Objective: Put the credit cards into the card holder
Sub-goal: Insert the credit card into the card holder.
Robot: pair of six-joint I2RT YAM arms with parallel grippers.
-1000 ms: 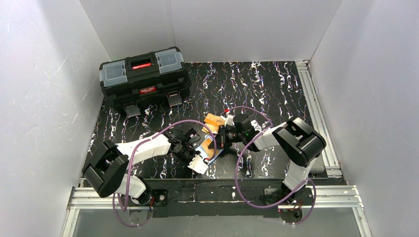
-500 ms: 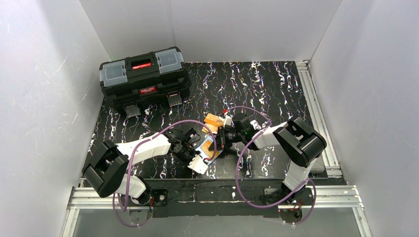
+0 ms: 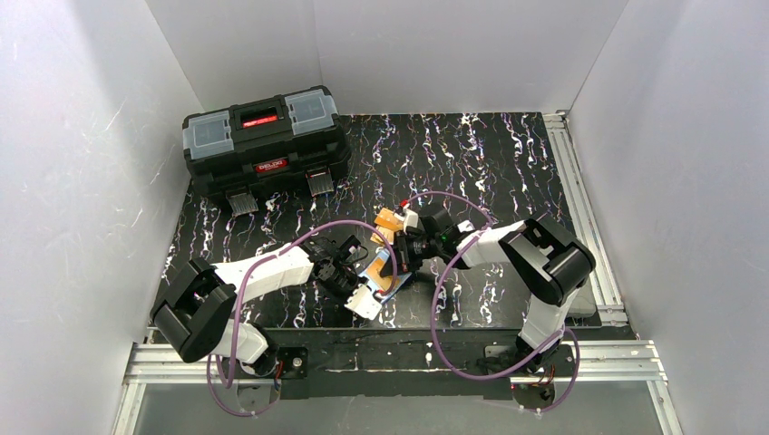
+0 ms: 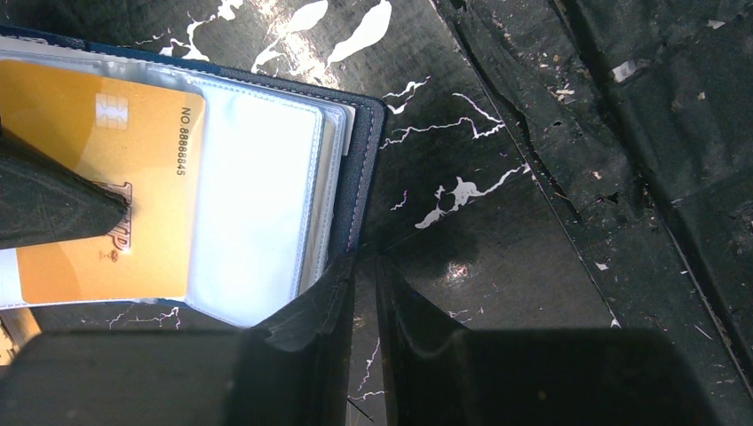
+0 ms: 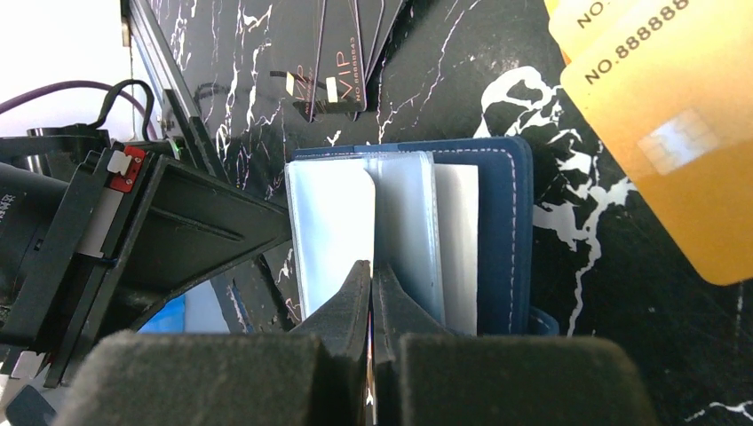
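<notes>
Now the wallet [image 3: 381, 272] lies open on the black table [image 3: 490, 154]. It is near the front edge, at about 6 o'clock in the top view. Both arms meet at it. The left gripper [image 4: 364, 266] comes in from 8 o'clock. The right gripper [image 5: 371, 271] comes in from 3 o'clock.

The left gripper is almost shut. Only a thin gap shows between its two black fingers. The dark blue edge of the wallet lies beside that gap, near a corner, so this gripper does not pinch the wallet.

The right gripper is almost shut too. In its own camera its fingers nearly touch, with a thin pale edge squeezed between them. Their tips poke in between the clear pockets. In the left wrist camera, one of its black fingers [image 4: 53, 200] lies flat on an orange card [image 4: 98, 133]. So this gripper holds that card by its flat sides. The card lies among the clear pockets, with its far end short of the blue edge. I cannot tell how far it is inside a pocket.

More loose cards [image 3: 388, 220], orange ones, lie on the table just beside the wallet, at 12 o'clock from it.

A big black toolbox [image 3: 265, 140] stands at 10 o'clock, well apart from the wallet.
</notes>
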